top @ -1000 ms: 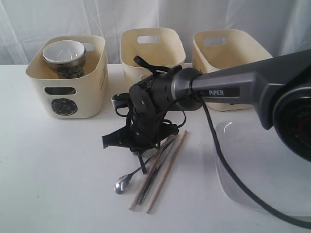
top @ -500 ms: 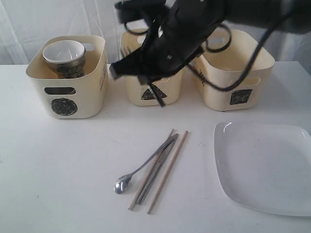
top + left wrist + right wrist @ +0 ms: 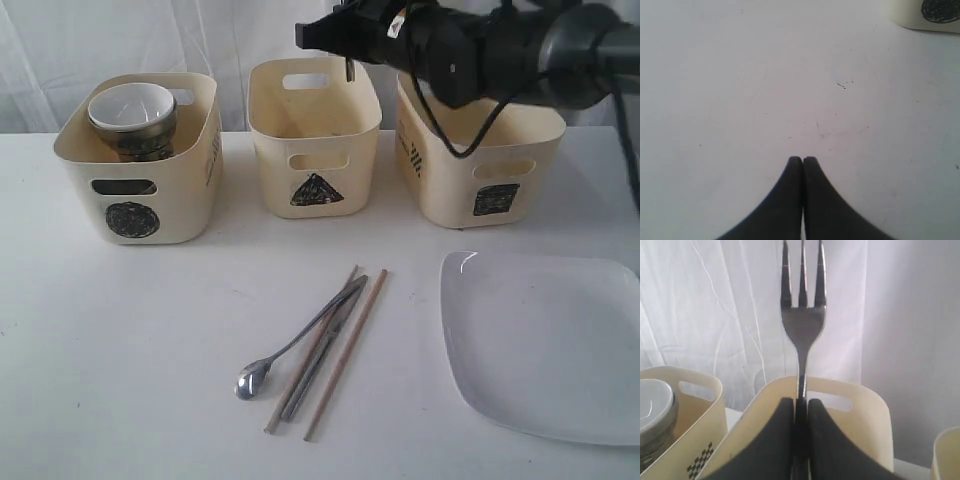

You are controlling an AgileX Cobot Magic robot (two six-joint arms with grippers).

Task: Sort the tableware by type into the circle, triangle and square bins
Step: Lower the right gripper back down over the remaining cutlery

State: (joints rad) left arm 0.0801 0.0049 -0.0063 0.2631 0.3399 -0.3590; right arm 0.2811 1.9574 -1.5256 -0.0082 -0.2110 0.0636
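My right gripper (image 3: 800,401) is shut on the handle of the steel fork (image 3: 802,325), whose tines stick out past the fingers. It hangs high over the triangle bin (image 3: 315,150) at the back, where the gripper (image 3: 347,60) shows at the arm's end. On the table lie the spoon (image 3: 268,367), knife (image 3: 325,345) and chopsticks (image 3: 345,355), side by side. The white square plate (image 3: 545,340) lies at the right. The circle bin (image 3: 140,190) holds a white bowl (image 3: 130,103) stacked on steel ware. My left gripper (image 3: 802,159) is shut with nothing in it, over bare table.
The square bin (image 3: 480,160) stands at the back right under the right arm. A corner of the circle bin (image 3: 935,15) shows in the left wrist view. White curtain hangs behind the bins. The left arm is out of the exterior view.
The right arm has risen from the cutlery pile with the fork and swung back, from low over the table to high above the triangle bin.
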